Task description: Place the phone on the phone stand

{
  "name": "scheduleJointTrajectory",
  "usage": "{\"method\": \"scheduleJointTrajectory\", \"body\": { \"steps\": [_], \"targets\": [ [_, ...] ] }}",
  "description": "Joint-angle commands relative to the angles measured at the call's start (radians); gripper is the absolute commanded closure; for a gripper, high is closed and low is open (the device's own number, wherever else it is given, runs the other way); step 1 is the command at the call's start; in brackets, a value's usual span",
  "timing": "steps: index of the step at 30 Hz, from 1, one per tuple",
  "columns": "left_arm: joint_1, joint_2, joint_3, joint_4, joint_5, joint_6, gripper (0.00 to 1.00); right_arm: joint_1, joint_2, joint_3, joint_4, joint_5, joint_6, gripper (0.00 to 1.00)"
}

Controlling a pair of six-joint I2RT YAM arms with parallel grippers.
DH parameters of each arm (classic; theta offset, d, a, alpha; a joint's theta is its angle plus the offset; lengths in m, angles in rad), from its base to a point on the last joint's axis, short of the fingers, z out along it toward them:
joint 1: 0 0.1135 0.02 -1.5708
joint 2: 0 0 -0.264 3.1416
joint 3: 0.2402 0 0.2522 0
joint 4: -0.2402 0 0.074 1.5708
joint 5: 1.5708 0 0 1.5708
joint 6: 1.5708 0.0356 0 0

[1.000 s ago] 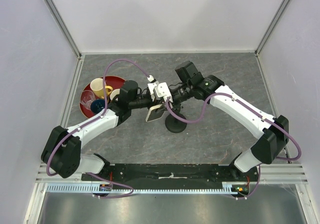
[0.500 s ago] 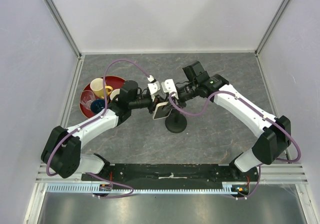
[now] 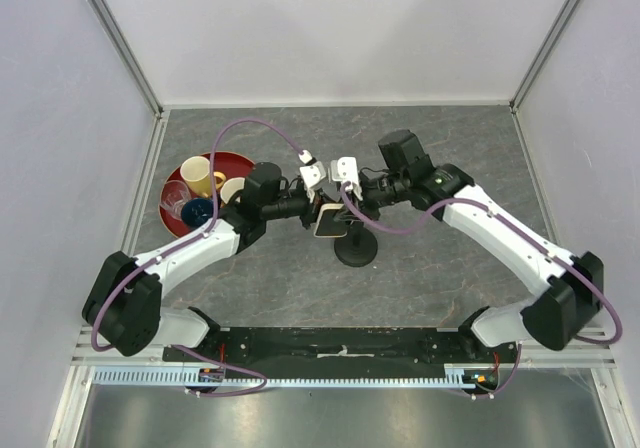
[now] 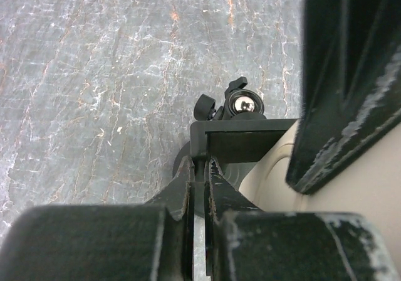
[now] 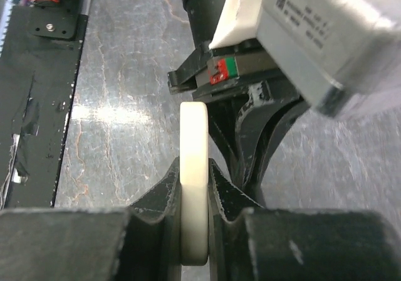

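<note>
Red tray (image 3: 230,162) by the desk's left edge, what's it carrying?

I count four things on it: a yellow mug (image 3: 197,175) at the far side, a white cup (image 3: 233,188) beside that, a clear glass (image 3: 175,204) on the left and a dark blue bowl (image 3: 195,212) at the near side. What's inside any of them I can't make out from the top camera.

And the task piece?

I've got the phone (image 3: 327,220) up off the desk, about mid-desk, right over the phone stand (image 3: 355,253) and between my two wrists. From above, the dark screen with its cream rim faces up toward the camera, tilted. My right wrist camera sees it edge-on, thin cream side toward the lens. The long axis I can't call; it's foreshortened from above.

Grips?

My right gripper (image 5: 193,171) is clamped on the phone, one finger pressed to each flat face. My left gripper (image 4: 199,174) has its fingers pinched nearly together on a thin black edge of the stand's cradle (image 4: 244,137), with the phone's cream back just to the right of that. The stand sits upright on the grey stone-patterned desk (image 3: 450,278).
</note>
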Motion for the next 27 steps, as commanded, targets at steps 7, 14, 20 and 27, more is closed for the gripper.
{"method": "scheduleJointTrajectory", "body": {
  "steps": [7, 14, 20, 27],
  "targets": [
    [-0.047, -0.114, -0.054, 0.131, -0.691, -0.144, 0.98, 0.124, -0.214, -0.126, 0.142, 0.738, 0.593, 1.0],
    [-0.124, -0.197, -0.131, 0.163, -1.029, -0.13, 0.98, 0.237, -0.2, -0.126, -0.099, 1.396, 0.952, 1.0],
    [-0.145, -0.214, -0.134, 0.145, -1.046, -0.139, 0.98, 0.383, -0.156, -0.097, -0.218, 1.752, 1.28, 1.0],
    [-0.231, -0.227, -0.081, -0.036, -1.176, -0.23, 0.98, 0.491, 0.04, 0.078, -0.439, 2.006, 1.525, 1.0]
  ]
}}
